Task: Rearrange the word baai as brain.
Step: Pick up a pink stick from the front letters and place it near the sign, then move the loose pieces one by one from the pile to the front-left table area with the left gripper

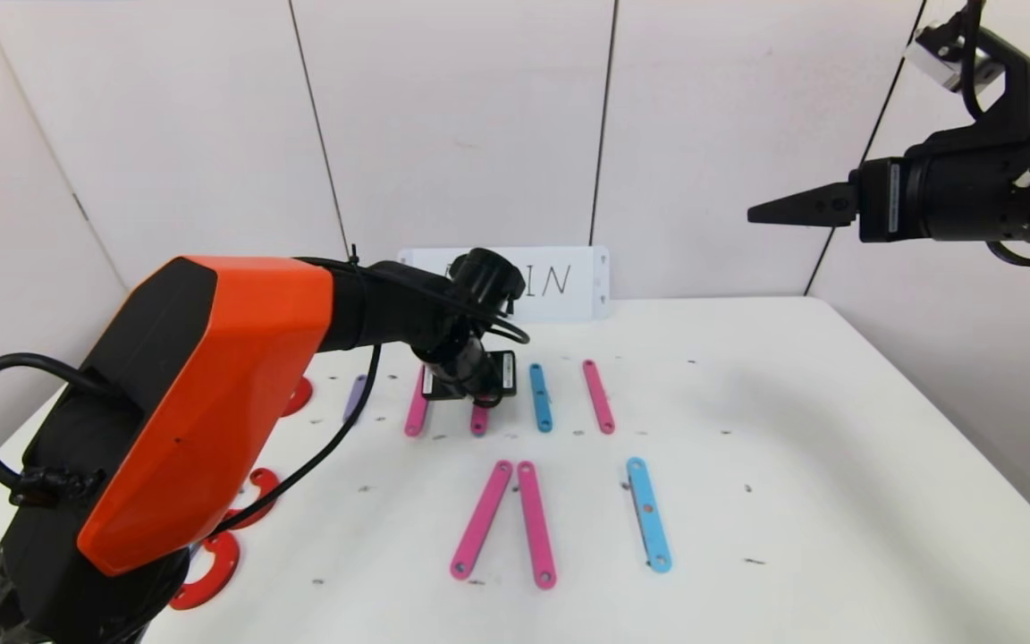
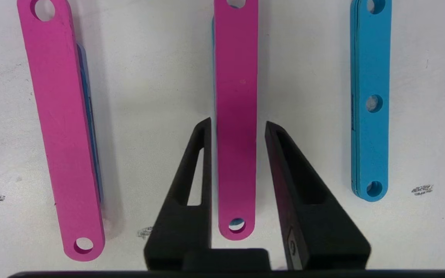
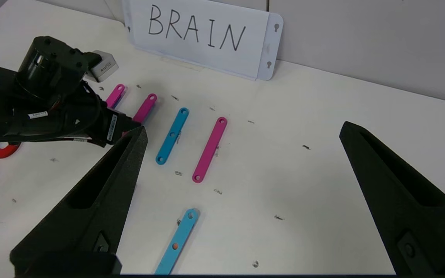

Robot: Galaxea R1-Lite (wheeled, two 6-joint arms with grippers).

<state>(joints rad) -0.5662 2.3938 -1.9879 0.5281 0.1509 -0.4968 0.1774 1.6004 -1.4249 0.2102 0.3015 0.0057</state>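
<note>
**Left claw astride a thin pink bar**

The left claw [image 2: 238, 127] hung low over the white surface [image 1: 792, 465] at centre frame in the head view, its fingers a narrow gap apart with the middle pink bar [image 2: 236, 116] lying between them. Neither finger clearly touched the bar, so nothing was gripped. A second pink bar [image 2: 62, 131] lay to the left of frame and a light-blue bar [image 2: 370, 100] to the right. The right claw [image 1: 770, 213] was parked high in the upper right, its fingers spread wide in its own wrist view.

The bars looked flat, stiff and light, probably smooth plastic, some stacked on others, so their edges stood up to catch. The best hold seemed to be across the narrow width, pinching both long edges near mid-length; an off-centre pinch would likely let the bar swing or slip.
</note>
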